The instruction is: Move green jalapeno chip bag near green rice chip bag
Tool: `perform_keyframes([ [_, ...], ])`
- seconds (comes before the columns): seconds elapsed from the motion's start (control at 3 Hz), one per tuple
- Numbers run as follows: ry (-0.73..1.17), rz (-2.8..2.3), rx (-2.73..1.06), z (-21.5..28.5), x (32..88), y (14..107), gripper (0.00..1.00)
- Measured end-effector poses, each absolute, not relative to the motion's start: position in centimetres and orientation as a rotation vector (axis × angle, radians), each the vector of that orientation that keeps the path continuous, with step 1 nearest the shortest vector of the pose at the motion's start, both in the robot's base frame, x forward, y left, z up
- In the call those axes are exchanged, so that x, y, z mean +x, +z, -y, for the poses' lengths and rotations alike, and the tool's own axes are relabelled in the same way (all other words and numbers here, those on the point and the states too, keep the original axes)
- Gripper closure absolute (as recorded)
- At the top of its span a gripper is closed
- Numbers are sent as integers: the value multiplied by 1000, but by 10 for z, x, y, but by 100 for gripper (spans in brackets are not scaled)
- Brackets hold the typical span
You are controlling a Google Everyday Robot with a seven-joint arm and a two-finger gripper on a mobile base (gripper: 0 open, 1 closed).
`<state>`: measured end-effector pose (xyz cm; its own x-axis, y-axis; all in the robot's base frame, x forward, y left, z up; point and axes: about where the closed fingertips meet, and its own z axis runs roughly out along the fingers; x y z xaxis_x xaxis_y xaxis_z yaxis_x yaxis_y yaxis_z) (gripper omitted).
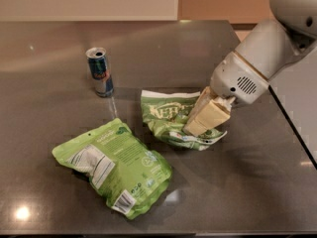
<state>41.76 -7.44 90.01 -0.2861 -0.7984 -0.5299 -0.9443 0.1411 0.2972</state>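
Note:
The green jalapeno chip bag (166, 115) is the darker green crinkly bag with white "Kettle" lettering, lying on the dark table (247, 182) at centre. My gripper (196, 130) comes in from the upper right and is opening at the bag's right side, its cream fingers (208, 114) covering part of the lettering. The green rice chip bag (114, 165) is the larger lime-green pouch with a white label and barcode, lying at the front left. A narrow gap separates the two bags.
A blue and silver drink can (100, 72) stands upright behind the rice chip bag, left of the jalapeno bag. The table's right edge (292, 125) runs diagonally just beyond my arm, with a lighter floor past it.

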Motion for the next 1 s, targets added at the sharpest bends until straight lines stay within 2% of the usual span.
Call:
perform_keyframes([
  [0.33, 852, -2169, -1713, 73, 411, 901, 13],
  [0.67, 846, -2165, -1709, 71, 413, 902, 0],
  [1.0, 846, -2165, -1709, 71, 413, 902, 0],
])
